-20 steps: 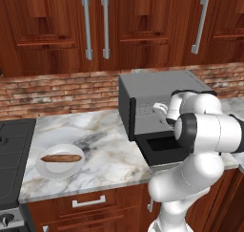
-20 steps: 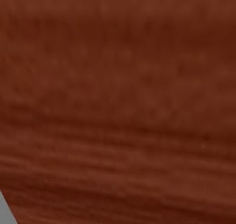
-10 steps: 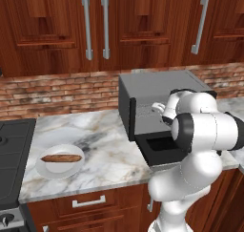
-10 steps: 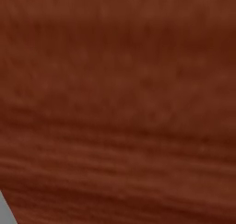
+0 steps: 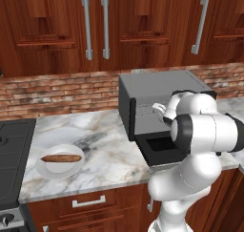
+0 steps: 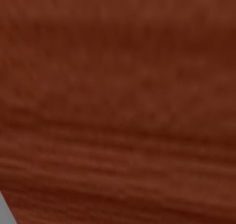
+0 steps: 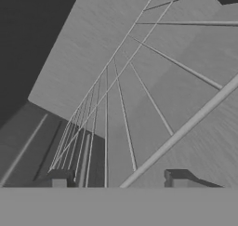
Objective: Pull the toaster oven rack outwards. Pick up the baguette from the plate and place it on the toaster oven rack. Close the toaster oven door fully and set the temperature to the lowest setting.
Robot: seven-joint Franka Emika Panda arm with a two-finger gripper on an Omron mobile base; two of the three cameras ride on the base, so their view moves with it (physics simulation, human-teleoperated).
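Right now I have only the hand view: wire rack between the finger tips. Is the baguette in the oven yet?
Observer: No. In the left base view the baguette lies on the plate, on the counter left of the toaster oven.
Operator: And the door?
Observer: The toaster oven door is folded down open, toward the robot.
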